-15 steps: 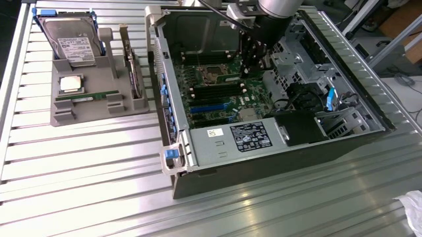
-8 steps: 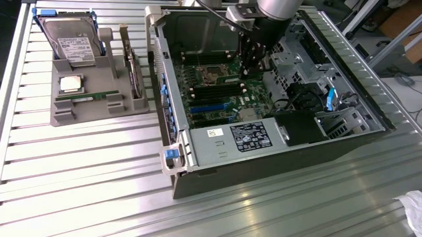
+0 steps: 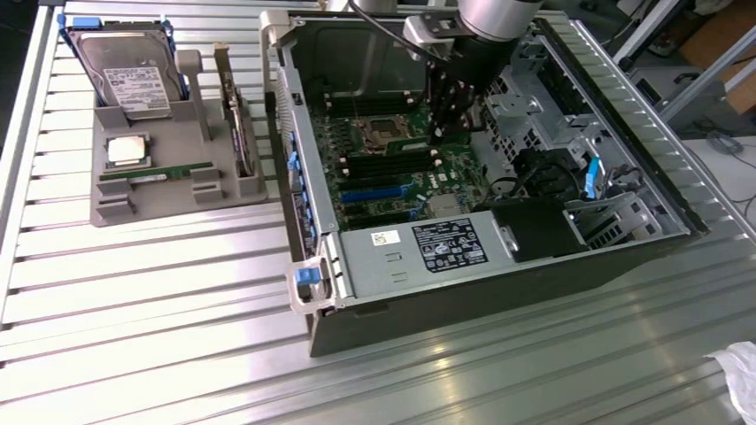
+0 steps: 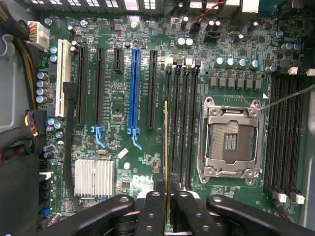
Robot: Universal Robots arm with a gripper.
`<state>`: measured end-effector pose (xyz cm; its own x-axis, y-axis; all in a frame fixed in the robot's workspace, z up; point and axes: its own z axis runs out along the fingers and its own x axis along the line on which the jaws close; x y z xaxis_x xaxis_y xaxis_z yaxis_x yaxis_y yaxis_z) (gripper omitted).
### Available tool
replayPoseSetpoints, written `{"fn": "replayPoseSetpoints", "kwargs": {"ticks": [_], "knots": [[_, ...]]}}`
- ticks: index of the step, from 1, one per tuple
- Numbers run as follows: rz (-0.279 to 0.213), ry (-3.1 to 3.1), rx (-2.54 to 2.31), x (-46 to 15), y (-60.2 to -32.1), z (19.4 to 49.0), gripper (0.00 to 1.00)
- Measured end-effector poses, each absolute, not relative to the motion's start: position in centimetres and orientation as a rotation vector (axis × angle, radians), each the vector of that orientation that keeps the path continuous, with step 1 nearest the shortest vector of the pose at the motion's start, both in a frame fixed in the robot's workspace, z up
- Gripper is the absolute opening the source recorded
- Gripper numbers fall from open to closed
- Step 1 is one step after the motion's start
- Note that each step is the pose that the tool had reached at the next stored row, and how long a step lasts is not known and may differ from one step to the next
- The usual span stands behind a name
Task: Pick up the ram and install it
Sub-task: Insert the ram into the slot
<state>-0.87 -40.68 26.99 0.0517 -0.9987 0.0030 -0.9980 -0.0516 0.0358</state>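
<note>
On the exterior view's left, you see a grey moulded tray (image 3: 119, 211) on the ribbed metal counter (image 3: 177, 310), where one long green memory stick (image 3: 156, 172) lies unpicked. Further right, inside the open black computer case (image 3: 310, 159), your claw (image 4: 166, 196) is clamped on the ram (image 4: 166, 147), held edge-on above the black memory slots (image 4: 179, 123) beside the silver processor socket (image 4: 230, 142). It looks not yet seated.

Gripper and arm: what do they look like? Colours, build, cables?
The arm has a rounded silver-grey joint housing, with a pale bracket beside it and a dark cable running up from there. The gripper below is black and elongated. In the wrist view its fingers are black linkage bars joined by round pivot pins.
</note>
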Motion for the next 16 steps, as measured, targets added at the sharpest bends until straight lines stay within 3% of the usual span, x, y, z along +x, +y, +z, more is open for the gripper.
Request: {"fn": "replayPoseSetpoints", "kwargs": {"ticks": [16], "knots": [[-0.035,-2.144,2.258,-0.87,-40.68,25.93,0.13]]}}
